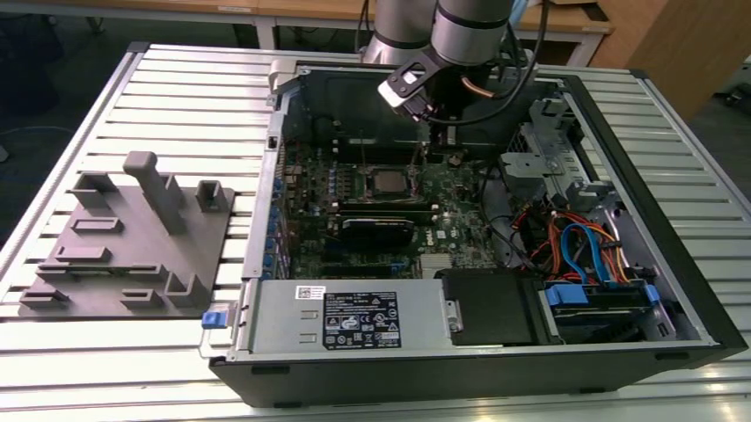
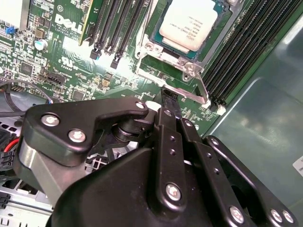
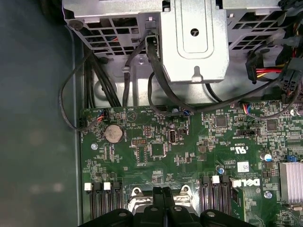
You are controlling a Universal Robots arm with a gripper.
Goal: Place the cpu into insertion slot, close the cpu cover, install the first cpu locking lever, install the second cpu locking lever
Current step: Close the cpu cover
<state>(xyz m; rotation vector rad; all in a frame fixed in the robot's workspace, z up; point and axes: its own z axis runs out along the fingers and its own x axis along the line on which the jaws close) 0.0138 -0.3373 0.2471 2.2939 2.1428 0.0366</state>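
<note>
The cpu (image 2: pixel 189 23), a square chip with a silver-grey top, lies flat in the insertion slot (image 1: pixel 366 183) on the green motherboard (image 1: pixel 458 198). The cpu cover (image 2: pixel 163 59), a thin silver frame, stands open at the socket's edge. Its silver rim shows at the socket's near edge. My gripper (image 2: pixel 169 100) is shut, its black fingers pressed together with nothing between them. Its tip hangs right at the socket's edge by that cover; I cannot tell if it touches. In the exterior view the gripper (image 1: pixel 444 148) hangs inside the case, just to the right of the cpu (image 1: pixel 386 182).
The open computer case (image 1: pixel 657 220) lies on a slatted table. Memory slots (image 2: pixel 241 52) flank the socket. A metal drive cage (image 3: pixel 194 42) with black cables (image 3: pixel 161 90) stands close by. A grey fixture plate (image 1: pixel 129 237) lies at the exterior view's left, and the power supply (image 1: pixel 340 321) at the front.
</note>
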